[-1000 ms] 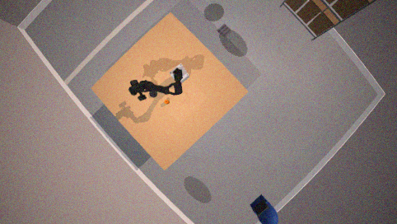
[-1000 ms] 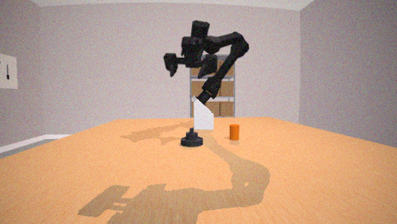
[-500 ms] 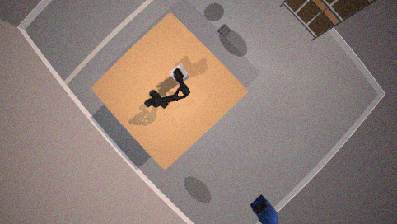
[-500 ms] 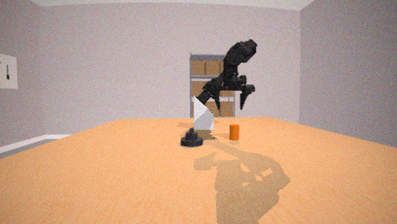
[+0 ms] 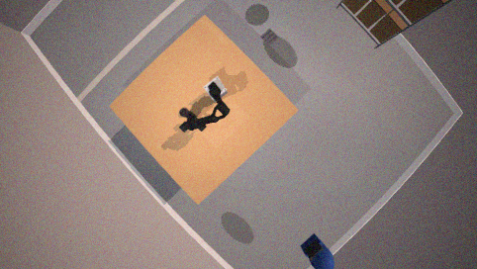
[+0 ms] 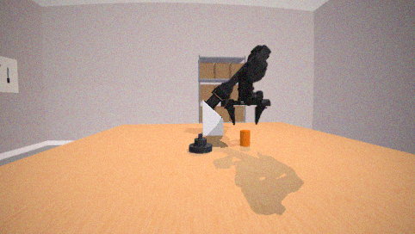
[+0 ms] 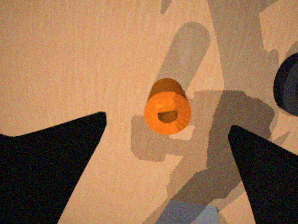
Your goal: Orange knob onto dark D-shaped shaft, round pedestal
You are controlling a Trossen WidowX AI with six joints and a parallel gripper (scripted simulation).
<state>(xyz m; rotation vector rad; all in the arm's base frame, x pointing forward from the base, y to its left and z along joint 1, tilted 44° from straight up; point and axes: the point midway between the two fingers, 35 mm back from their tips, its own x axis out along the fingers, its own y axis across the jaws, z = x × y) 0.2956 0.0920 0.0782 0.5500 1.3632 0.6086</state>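
The top view looked straight down from high above, far off, taking in the whole orange table (image 5: 238, 148) and surrounding floor. The exterior view sat low near the table's surface, facing level across it toward the arm (image 6: 247, 82) and back wall. The wrist view looked down close between the fingers at the orange knob (image 7: 168, 112), which the exterior view shared (image 6: 244, 138).

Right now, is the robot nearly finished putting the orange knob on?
Not yet. Done: the open gripper hangs above the orange knob, which stands on the table, fingers either side in the wrist view. In hand: nothing. Left: grab it, line it up on the shaft on the pedestal, push down, let go.
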